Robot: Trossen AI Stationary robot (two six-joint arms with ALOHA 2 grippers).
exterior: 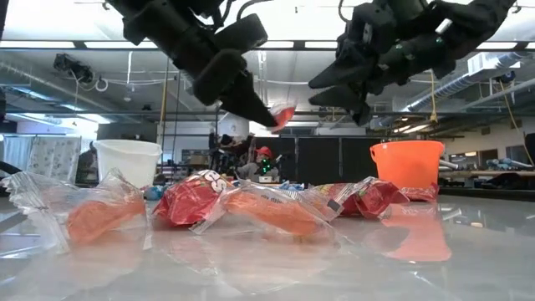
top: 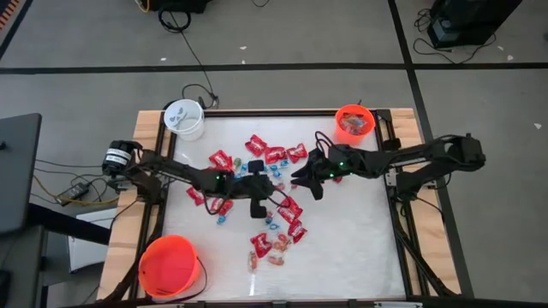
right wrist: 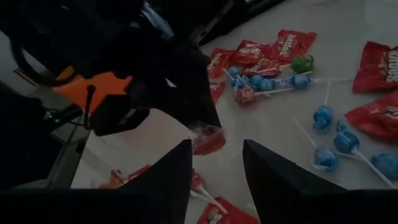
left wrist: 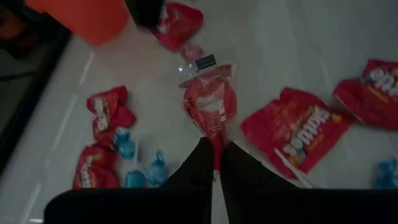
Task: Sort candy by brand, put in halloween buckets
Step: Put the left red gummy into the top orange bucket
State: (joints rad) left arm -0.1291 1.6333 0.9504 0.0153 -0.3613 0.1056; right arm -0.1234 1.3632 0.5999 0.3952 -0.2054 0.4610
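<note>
Candy: a red clear-wrapped piece (left wrist: 210, 107) is hanging above mid-table, pinched in the left pincer (exterior: 269, 118); the right pincer (exterior: 336, 90), spread and empty, is hovering just right of it.

Large orange bucket (left wrist: 78, 18) — at the front left of the table.
</note>
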